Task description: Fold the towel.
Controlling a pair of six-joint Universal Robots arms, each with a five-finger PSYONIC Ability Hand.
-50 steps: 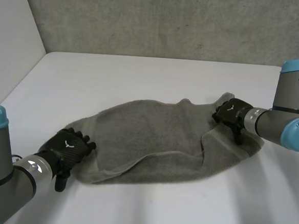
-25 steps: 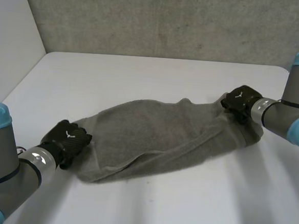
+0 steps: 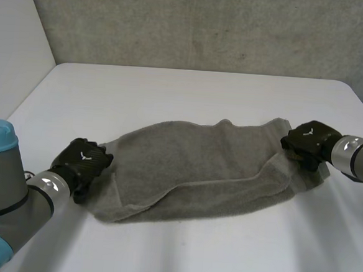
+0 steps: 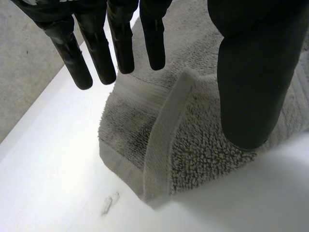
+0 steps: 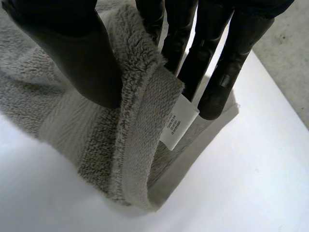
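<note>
A grey towel (image 3: 192, 168) lies stretched out lengthwise on the white table (image 3: 191, 93), with a long fold running along its near side. My left hand (image 3: 82, 159) is at the towel's left end. In the left wrist view its fingers (image 4: 120, 43) are straight and stand apart from the thumb, above the towel's hemmed corner (image 4: 159, 145). My right hand (image 3: 309, 140) is at the towel's right end. There its thumb (image 5: 77, 53) and fingers pinch a raised edge of the towel (image 5: 120, 130), beside a white label (image 5: 177, 122).
A grey wall runs behind the table's far edge, and a white wall (image 3: 13, 43) stands on the left. Bare tabletop surrounds the towel on every side.
My right hand has moved to the right and closed on the towel's end. My left hand curled at the left end, then straightened its fingers again.
</note>
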